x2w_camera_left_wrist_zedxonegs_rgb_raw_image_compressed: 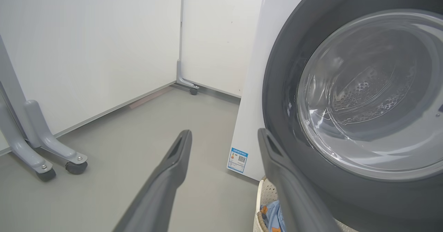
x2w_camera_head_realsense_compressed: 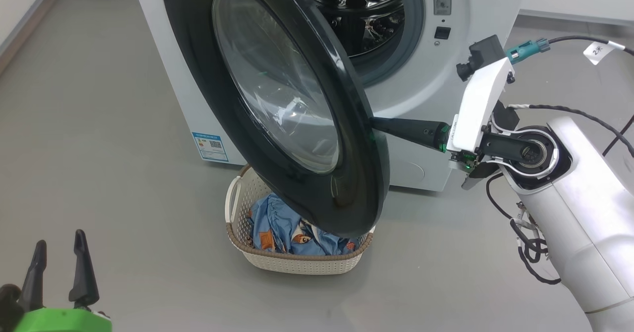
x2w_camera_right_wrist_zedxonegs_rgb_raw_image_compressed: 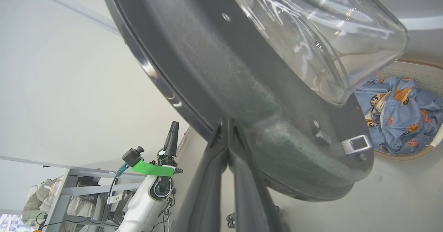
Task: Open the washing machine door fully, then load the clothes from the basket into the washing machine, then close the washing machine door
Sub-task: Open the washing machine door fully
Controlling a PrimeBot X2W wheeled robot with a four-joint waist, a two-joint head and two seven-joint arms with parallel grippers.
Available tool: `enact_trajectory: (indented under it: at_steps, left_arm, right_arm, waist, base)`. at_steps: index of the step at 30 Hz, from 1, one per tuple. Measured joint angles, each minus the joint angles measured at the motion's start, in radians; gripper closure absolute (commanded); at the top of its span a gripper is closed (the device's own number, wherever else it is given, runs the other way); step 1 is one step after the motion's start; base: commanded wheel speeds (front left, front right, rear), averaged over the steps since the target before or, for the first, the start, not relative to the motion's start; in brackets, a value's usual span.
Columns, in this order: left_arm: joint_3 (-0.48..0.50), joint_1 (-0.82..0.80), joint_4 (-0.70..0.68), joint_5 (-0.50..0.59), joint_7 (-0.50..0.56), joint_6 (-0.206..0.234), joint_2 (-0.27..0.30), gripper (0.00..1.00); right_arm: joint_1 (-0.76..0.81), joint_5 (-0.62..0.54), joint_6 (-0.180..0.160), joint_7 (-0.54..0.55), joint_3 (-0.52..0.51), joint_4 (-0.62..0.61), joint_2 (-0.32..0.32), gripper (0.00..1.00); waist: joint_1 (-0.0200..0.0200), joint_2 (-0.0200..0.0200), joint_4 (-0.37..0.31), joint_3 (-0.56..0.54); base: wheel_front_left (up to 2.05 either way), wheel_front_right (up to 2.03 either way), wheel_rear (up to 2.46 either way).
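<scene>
The washing machine [x2w_camera_head_realsense_compressed: 421, 99] stands ahead with its steel drum [x2w_camera_head_realsense_compressed: 361, 10] exposed. The washing machine door [x2w_camera_head_realsense_compressed: 277, 84], black-rimmed with a clear glass bowl, swings partly open over the basket [x2w_camera_head_realsense_compressed: 297, 263]. The blue printed clothes [x2w_camera_head_realsense_compressed: 277, 225] lie in the basket. My right gripper [x2w_camera_head_realsense_compressed: 381, 124] is shut, its tips pressed against the door's inner face [x2w_camera_right_wrist_zedxonegs_rgb_raw_image_compressed: 242, 69]; the right wrist view shows the right gripper [x2w_camera_right_wrist_zedxonegs_rgb_raw_image_compressed: 227, 121] there, with the clothes [x2w_camera_right_wrist_zedxonegs_rgb_raw_image_compressed: 398, 114] beyond. My left gripper [x2w_camera_head_realsense_compressed: 59, 257] hangs open and empty at the lower left. In its wrist view the left gripper [x2w_camera_left_wrist_zedxonegs_rgb_raw_image_compressed: 223, 135] faces the door's outer rim [x2w_camera_left_wrist_zedxonegs_rgb_raw_image_compressed: 287, 86].
Grey floor surrounds the machine. Grey wheeled stand legs [x2w_camera_left_wrist_zedxonegs_rgb_raw_image_compressed: 41, 152] stand by the white wall at the left, another caster leg [x2w_camera_left_wrist_zedxonegs_rgb_raw_image_compressed: 187, 83] in the corner. A cable with a tag [x2w_camera_head_realsense_compressed: 599, 49] runs by my right arm. A blue label [x2w_camera_head_realsense_compressed: 210, 146] marks the machine's lower front.
</scene>
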Motion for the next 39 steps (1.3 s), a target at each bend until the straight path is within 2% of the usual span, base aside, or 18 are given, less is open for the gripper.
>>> enact_trajectory:
  at_steps: [20, 39]
  left_arm:
    - [0.001, 0.025, 0.0, 0.0, 0.0, 0.0, -0.004, 0.0]
    - [-0.013, 0.029, 0.009, 0.006, 0.0, 0.0, -0.009, 0.0]
  right_arm:
    - [0.059, 0.026, 0.0, 0.053, 0.039, -0.058, 0.001, 1.0]
    - [0.077, 0.034, 0.0, 0.061, 0.063, -0.118, 0.028, 1.0]
  waist:
    - [0.0, 0.0, 0.023, -0.016]
    - [0.0, 0.0, 0.089, -0.022]
  base:
    - [0.0, 0.0, 0.0]
    - [0.0, 0.0, 0.0]
